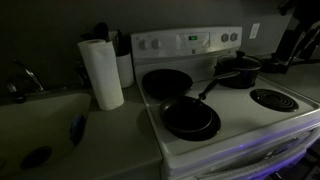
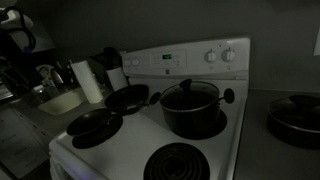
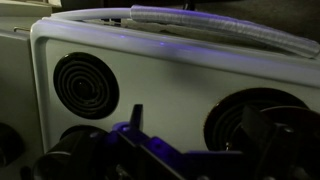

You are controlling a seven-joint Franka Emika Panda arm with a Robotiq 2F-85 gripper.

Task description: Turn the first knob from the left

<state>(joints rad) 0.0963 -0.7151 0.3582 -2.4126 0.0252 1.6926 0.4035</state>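
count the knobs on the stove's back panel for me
4. Left knob and its neighbour sit left of the display; two more knobs sit right of it. None seems hidden.

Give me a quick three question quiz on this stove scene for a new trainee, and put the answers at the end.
1. True or false: the paper towel roll stands on the cooking surface of the stove.
2. Multiple choice: what covers the pot on the stove? A) a lid B) a plate C) nothing
3. Fill in: the knobs sit on the stove's upright ___ panel.

Key: 1. False, it stands on the counter beside the stove. 2. A. 3. back.
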